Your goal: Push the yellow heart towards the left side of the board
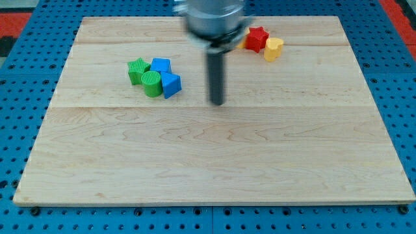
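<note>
The yellow heart (273,49) lies near the view's top, right of centre, touching a red star (257,38) on its left. Another yellow piece just shows at the star's left, mostly hidden by the arm. My tip (216,103) is moving low over the board below and to the left of the heart, well apart from it, and to the right of the blue and green cluster.
A cluster sits at the upper left: a green star (137,70), a green cylinder-like block (152,83), a blue block (160,65) and a blue triangle-like block (171,85). The wooden board (214,162) lies on a blue perforated table.
</note>
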Controlling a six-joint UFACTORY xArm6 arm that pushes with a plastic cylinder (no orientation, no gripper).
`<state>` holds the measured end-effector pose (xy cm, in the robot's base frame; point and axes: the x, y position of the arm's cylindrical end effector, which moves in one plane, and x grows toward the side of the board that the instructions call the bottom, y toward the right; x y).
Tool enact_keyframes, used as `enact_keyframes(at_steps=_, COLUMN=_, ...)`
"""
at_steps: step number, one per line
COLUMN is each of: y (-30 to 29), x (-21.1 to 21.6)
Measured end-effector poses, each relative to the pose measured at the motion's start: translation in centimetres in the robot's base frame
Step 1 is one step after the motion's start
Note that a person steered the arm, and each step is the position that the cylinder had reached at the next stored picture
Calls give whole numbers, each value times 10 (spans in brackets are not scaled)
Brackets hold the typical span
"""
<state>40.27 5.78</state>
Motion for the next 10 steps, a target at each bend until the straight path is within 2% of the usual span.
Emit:
enact_keyframes(at_steps=1, y=78, x=-113)
enact_keyframes(at_steps=2, y=95, x=-141)
enact_keyframes(at_steps=3, y=103, x=-132)
enact_keyframes(at_steps=4, y=147, x=-124)
enact_keyframes(at_steps=5, y=250, x=-182)
enact_keyframes(at_steps=6, y=252, x=-211)
enact_keyframes(at_steps=8, y=-42, x=-188)
enact_keyframes(at_steps=9, y=-13, x=-210)
enact_keyframes(at_steps=10, y=-65, x=-208)
